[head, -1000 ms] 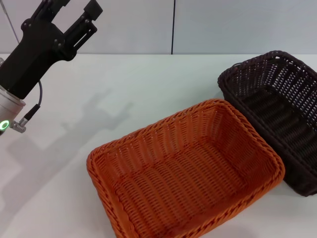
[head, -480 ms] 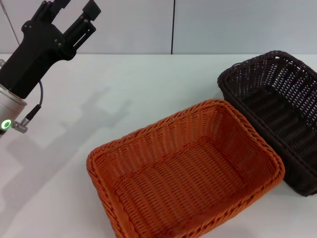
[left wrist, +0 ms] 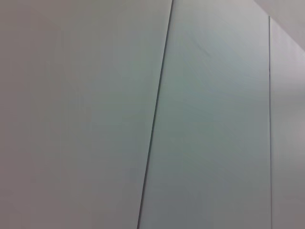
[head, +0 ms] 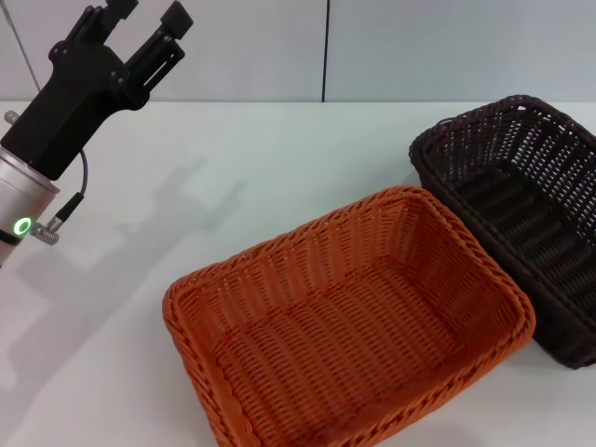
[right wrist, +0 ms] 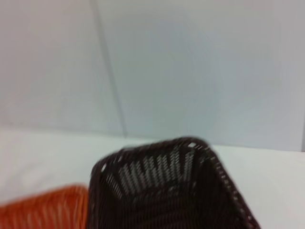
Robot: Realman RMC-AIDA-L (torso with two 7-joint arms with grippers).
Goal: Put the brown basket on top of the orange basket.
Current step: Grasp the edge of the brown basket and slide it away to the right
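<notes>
The orange basket stands upright and empty on the white table, at the front middle. The brown basket stands upright and empty on the table at the right, right beside the orange one, whose rim hides part of its near side. My left gripper is open and empty, held high above the table's far left, well apart from both baskets. My right gripper is not seen. The right wrist view looks into the brown basket, with a corner of the orange basket beside it.
The white table runs back to a pale panelled wall. The left wrist view shows only that wall.
My left arm has shifted slightly to the right. The baskets have not moved.
</notes>
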